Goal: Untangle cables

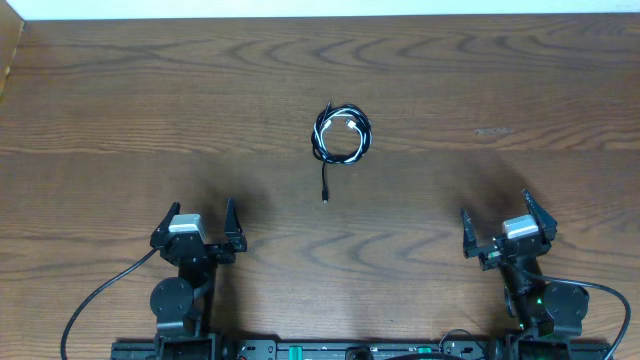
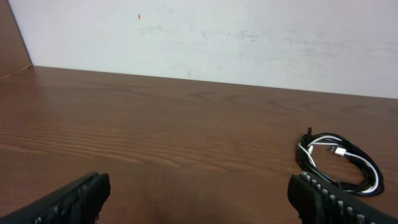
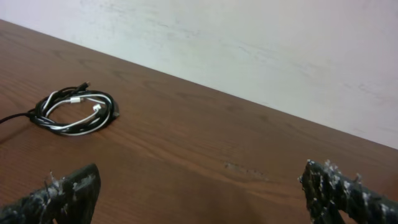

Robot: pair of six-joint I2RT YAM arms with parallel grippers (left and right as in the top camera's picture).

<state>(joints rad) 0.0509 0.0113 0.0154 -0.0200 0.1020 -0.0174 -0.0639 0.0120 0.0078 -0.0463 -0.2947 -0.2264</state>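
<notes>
Left hand [image 1: 197,224] and right hand [image 1: 499,226]: both spread wide, holding nothing, at lower left and lower right of the overhead frame. Cables [image 1: 342,135]: black and white cords wound into one small coil, upper centre of the tabletop [image 1: 120,100], well apart from both hands. Step: likely the opening approach. Next move probably calls for pinning the coil and drawing out the black end.

L arm [image 1: 178,298] and R arm [image 1: 545,305] are seen tucked low, well apart, wrists pointed fwd. Jaws on both are spread wide; nothing is gripped.
</notes>
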